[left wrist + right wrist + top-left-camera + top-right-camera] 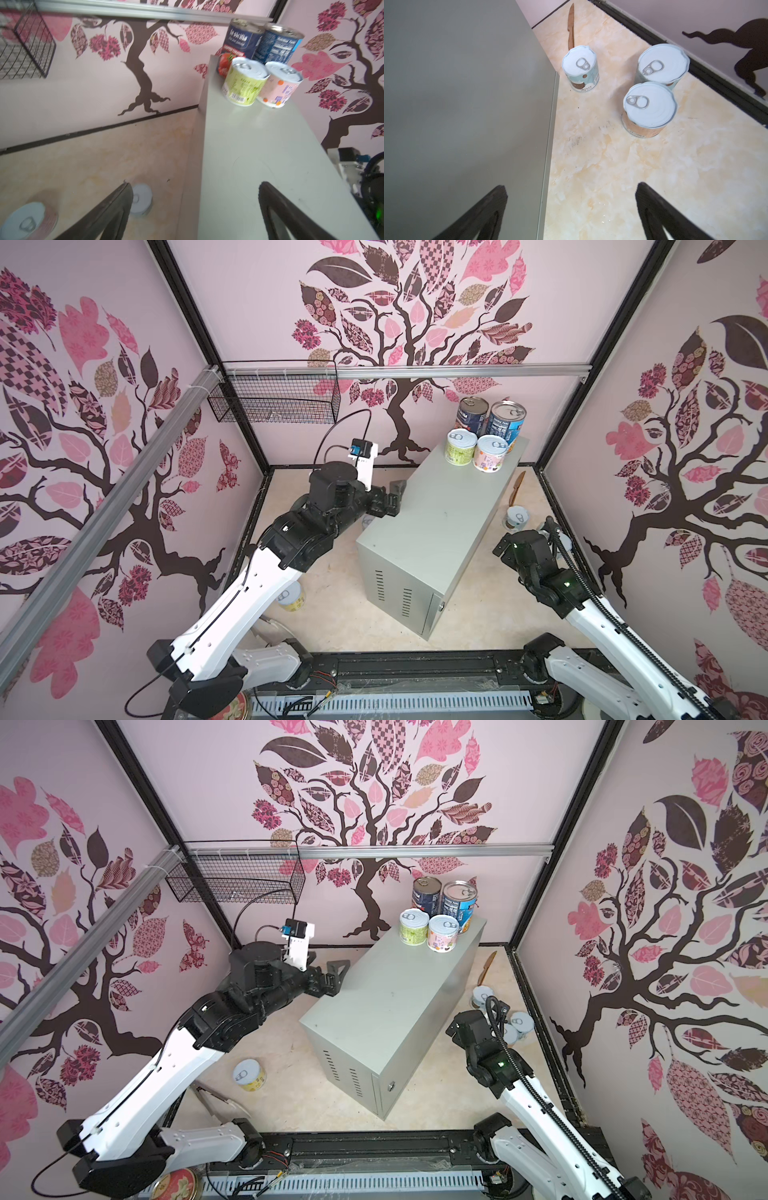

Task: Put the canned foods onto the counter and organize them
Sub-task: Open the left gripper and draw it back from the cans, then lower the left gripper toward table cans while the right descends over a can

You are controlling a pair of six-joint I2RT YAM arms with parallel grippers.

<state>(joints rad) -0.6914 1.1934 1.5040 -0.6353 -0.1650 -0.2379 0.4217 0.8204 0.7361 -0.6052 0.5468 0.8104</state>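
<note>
One yellow can [248,1074] stands on the floor up front, left of the grey box [436,531]. Beside the box's right side the right gripper [571,186] hangs wide and empty, three more cans [649,104] on the floor just beyond. At the left edge, the left gripper [195,187], wide and empty too. Far end of the box top: green can [460,446], pink can [490,452], two tall blue cans [505,423] behind.
</note>
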